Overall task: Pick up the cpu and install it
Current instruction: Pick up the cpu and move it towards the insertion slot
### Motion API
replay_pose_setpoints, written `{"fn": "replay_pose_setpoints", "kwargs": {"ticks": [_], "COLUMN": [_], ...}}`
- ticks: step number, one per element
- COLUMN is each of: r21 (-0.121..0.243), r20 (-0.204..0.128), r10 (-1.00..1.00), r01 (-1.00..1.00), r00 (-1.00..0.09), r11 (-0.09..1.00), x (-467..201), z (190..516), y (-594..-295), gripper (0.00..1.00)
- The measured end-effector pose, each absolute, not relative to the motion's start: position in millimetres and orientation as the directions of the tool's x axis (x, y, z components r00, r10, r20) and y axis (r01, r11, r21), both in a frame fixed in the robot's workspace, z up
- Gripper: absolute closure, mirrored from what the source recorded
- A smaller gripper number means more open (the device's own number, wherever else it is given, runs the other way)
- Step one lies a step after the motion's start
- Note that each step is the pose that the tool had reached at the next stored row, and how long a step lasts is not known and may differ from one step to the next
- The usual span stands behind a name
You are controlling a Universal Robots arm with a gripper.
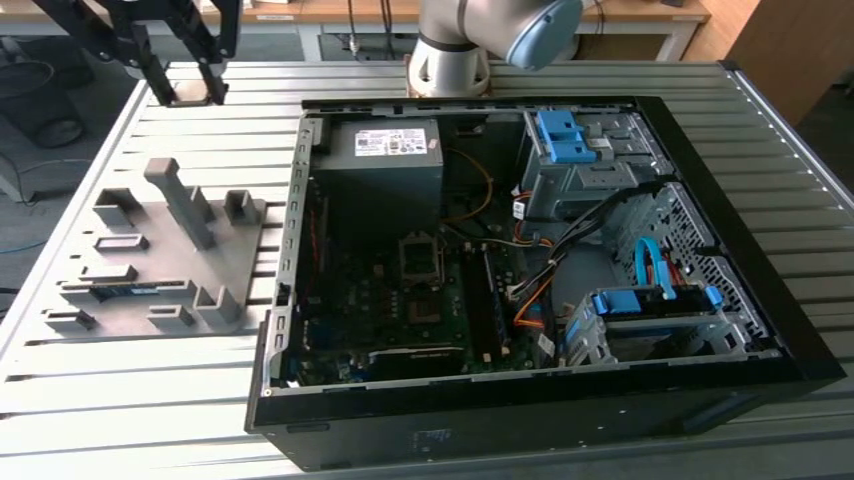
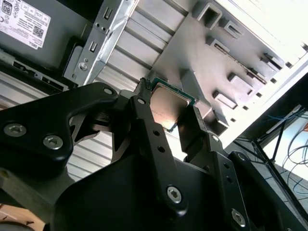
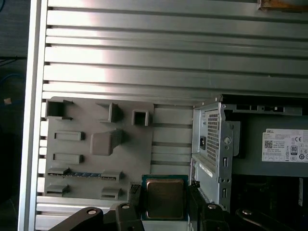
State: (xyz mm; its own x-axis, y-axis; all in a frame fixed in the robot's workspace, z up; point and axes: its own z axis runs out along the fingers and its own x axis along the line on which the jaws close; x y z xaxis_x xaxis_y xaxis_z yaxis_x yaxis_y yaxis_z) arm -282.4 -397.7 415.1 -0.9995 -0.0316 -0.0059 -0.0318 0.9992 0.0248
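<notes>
Gripper (image 1: 187, 98): black and two-fingered, it hangs over the far corner of the table (image 1: 134, 400) on the exterior view's left, at about 11 o'clock from the case (image 1: 534, 415).
Jaws: clamped on the cpu (image 3: 164, 197). In both wrist views one finger (image 2: 147, 125) presses on each of two opposite edges.
Cpu place: between the fingertips and off the table. Its pale metal top and thin green rim face the camera in the first wrist view. In the second wrist view the cpu (image 2: 169, 103) shows the same top, tilted.
Plate (image 1: 238, 262): a grey fixture plate lying flat on the table, just beside the case at its 9 o'clock. The gripper is at 12 o'clock from the plate and apart from it.
Stick (image 1: 127, 290): a thin green-blue memory stick lying in a slot toward the plate's 7 o'clock.
Case state: black, lying with its open side up.
Power supply (image 1: 387, 165): a grey box at about 11 o'clock inside the case.
Socket (image 1: 420, 262): a dark square frame on the board (image 1: 387, 320), at 6 o'clock from the power supply and well apart from the gripper.
Arm base (image 1: 447, 60): stands at 12 o'clock from the case, near the table's far edge.
Blue brackets: one (image 1: 561, 135) is at 1 o'clock inside the case, and another (image 1: 654, 300) is at 4 o'clock.
</notes>
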Motion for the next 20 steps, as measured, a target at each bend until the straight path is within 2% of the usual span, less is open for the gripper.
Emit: {"fn": "replay_pose_setpoints", "kwargs": {"ticks": [20], "r21": [0.025], "r20": [-0.006], "r10": [-0.032], "r01": [-0.032], "r00": [-0.999], "r11": [0.999], "x": [-235.2], "z": [415.1], "y": [-397.7], "gripper": [0.53]}}
